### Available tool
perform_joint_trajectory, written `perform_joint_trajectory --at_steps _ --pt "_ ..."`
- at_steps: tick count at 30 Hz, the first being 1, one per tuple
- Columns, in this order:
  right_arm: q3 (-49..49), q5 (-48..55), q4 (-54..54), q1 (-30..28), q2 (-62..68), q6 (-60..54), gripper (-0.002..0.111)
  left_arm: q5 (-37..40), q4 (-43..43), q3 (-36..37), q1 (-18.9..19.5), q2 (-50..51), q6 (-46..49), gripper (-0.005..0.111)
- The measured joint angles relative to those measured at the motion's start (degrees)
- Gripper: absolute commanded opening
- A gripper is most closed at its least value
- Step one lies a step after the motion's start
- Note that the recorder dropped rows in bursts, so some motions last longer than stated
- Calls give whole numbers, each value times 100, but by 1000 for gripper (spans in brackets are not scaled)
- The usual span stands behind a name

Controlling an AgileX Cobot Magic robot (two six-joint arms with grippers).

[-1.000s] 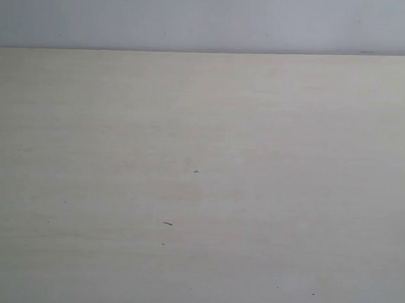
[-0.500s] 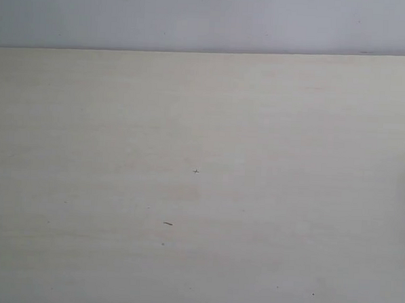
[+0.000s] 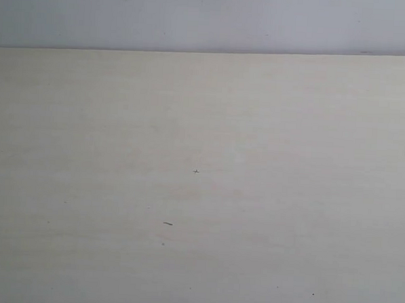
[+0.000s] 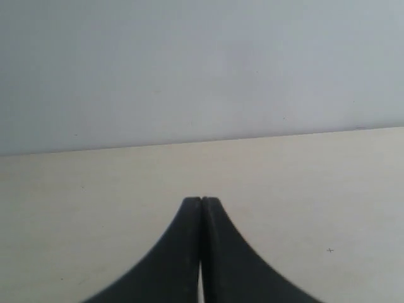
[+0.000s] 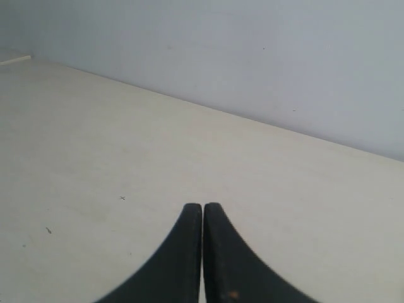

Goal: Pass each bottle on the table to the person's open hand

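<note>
You see no bottle and no open hand in any view, only bare bench (image 3: pixel 200 192). Your left fingers (image 4: pixel 188 222) and right fingers (image 5: pixel 189 230) are pressed together, holding nothing. Likely you're at the start or finished; find a bottle before reaching.

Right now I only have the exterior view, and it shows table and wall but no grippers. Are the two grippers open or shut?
Observer: The left gripper is shut, with its fingertips pressed together above the table.
Operator: And the other one?
Observer: The right gripper is shut too, with nothing between its fingertips.
Operator: Is there anything ahead of them to pick up?
Observer: No bottle shows in either wrist view. Ahead of both there is only table, then the pale wall.
</note>
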Motion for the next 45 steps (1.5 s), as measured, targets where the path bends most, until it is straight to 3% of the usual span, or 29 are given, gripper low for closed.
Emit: perform_joint_trajectory --at_steps 8,37,40,45 --pt "0 0 0 0 0 0 1 -117 94 0 0 0 -592 0" --pt "0 0 0 0 0 0 1 -139 94 0 0 0 -646 0" --pt "0 -134 25 -347 0 0 1 -139 94 0 0 0 -646 0" --pt "0 -723 313 -1876 0 0 1 -139 94 0 0 0 -646 0"
